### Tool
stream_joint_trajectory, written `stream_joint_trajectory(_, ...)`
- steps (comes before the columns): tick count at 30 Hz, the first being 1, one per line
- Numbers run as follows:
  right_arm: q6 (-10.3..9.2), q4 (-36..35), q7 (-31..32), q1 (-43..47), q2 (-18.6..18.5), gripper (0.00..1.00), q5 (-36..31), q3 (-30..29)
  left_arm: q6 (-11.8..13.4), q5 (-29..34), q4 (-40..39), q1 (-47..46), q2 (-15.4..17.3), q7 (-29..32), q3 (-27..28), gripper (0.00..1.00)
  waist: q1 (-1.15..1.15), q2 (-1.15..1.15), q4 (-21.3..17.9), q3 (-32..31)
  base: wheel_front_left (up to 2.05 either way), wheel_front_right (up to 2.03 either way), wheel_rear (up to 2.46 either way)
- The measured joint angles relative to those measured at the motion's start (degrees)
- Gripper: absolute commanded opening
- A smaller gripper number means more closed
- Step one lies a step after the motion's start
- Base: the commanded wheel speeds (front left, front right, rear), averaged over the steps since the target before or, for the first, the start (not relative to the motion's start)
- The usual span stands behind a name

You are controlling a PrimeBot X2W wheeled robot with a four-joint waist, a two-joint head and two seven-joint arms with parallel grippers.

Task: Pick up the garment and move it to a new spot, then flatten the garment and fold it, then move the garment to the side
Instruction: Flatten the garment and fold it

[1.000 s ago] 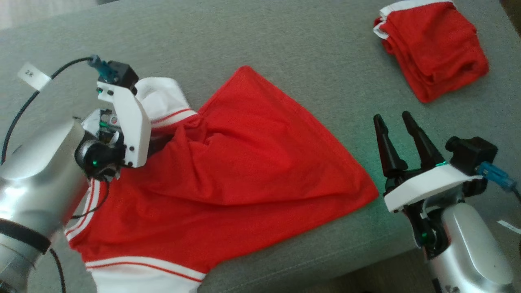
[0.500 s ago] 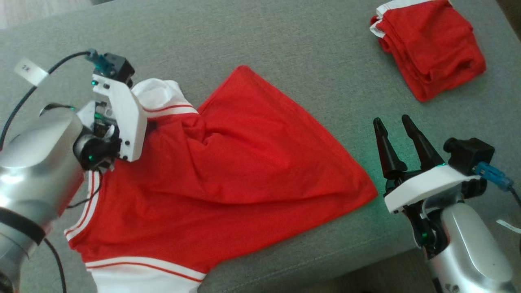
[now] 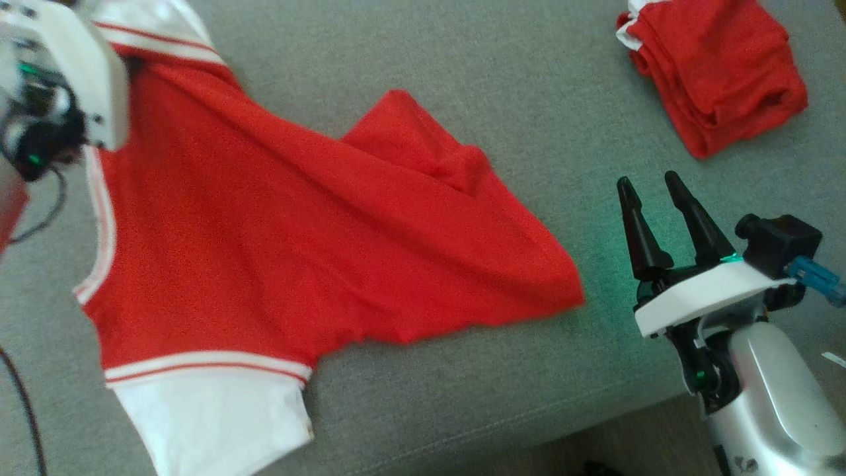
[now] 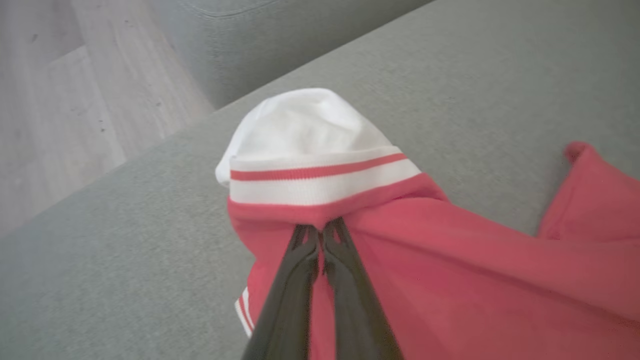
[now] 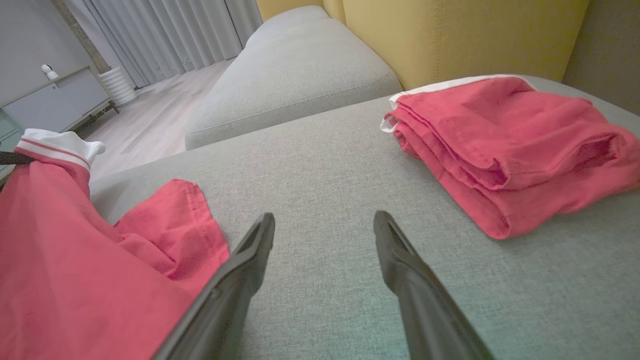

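Note:
The garment [image 3: 264, 231], a red jersey with white sleeves and striped trim, lies stretched across the grey sofa seat [image 3: 462, 66]. Its upper shoulder is pulled up off the seat toward the far left. In the left wrist view my left gripper [image 4: 320, 232] is shut on the garment [image 4: 450, 260], pinching red fabric just below the striped trim of a white sleeve [image 4: 305, 125]. The other white sleeve [image 3: 211, 416] lies at the front edge. My right gripper [image 3: 651, 185] stands open to the right of the hem corner, above bare seat [image 5: 325, 220], holding nothing.
A thick folded red cloth stack [image 3: 717, 73] with a white edge sits at the far right of the seat, also in the right wrist view [image 5: 505, 145]. A yellow backrest [image 5: 450, 30] rises behind it. Wooden floor [image 4: 60, 110] lies beyond the seat's left edge.
My left gripper closed on the garment's shoulder and rose up and to the left, pulling the jersey taut and dragging its hem leftward. The right gripper stayed in place.

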Motion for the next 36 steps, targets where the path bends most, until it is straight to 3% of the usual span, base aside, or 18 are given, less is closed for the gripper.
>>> stream_joint_trajectory(8, 0.0, -0.1, -1.5, -1.5, 0.2, 1.0, -1.0, -1.2, 2.1, 2.6, 9.0, -2.9, 0.0, -4.4, 0.4, 0.03, 0.01, 0.0, -2.0, 2.5, 0.0, 0.0, 0.0)
stream_joint_trajectory(9, 0.0, -0.1, -1.5, -1.5, 0.2, 1.0, -1.0, -1.2, 2.3, 2.4, 10.0, -2.9, -0.3, -4.7, 0.7, 0.83, 0.01, 0.0, -2.2, 2.6, 0.0, 0.0, 0.0)
stream_joint_trajectory(10, 0.0, 0.0, -1.5, -1.5, 0.2, 1.0, -1.0, -1.3, 2.3, 1.9, 10.9, -2.8, -0.6, -5.0, 1.3, 1.0, 0.01, 0.0, -2.3, 2.5, 0.0, 0.0, 0.0)
stream_joint_trajectory(17, 0.0, 0.9, -2.0, -1.1, 0.5, 1.0, -1.0, -1.6, 1.3, 1.4, 12.9, -2.0, -4.1, -10.4, 1.6, 1.0, 0.0, 0.0, -1.1, -0.5, 0.0, 0.0, 0.0)
stream_joint_trajectory(25, 0.0, 1.0, -3.6, 0.7, 0.2, 1.0, -1.0, -2.2, 1.7, 1.6, 8.8, 2.0, -6.2, -25.9, 2.1, 1.0, 0.0, 0.0, 2.2, -7.0, 0.0, 0.0, 0.0)
stream_joint_trajectory(30, 0.0, 0.7, -5.7, 5.6, 0.1, 1.0, -1.6, -3.6, 6.9, 1.5, 2.1, 8.5, -6.1, -35.1, 5.4, 1.0, -0.01, 0.0, 5.4, -11.1, 0.0, 0.0, 0.0)
stream_joint_trajectory(33, 0.0, -0.2, -7.1, 7.1, 0.2, 1.0, -2.1, -3.8, 11.1, 1.5, -5.0, 14.4, -4.3, -36.0, 7.9, 1.0, -0.01, 0.0, 7.3, -13.2, 0.0, 0.0, 0.0)
stream_joint_trajectory(36, 0.0, -1.7, -8.6, 7.6, 0.2, 1.0, -3.0, -4.2, 16.5, 3.4, -15.6, 22.7, -1.1, -36.0, 14.1, 1.0, -0.01, 0.0, 9.0, -15.0, 0.0, 0.0, 0.0)
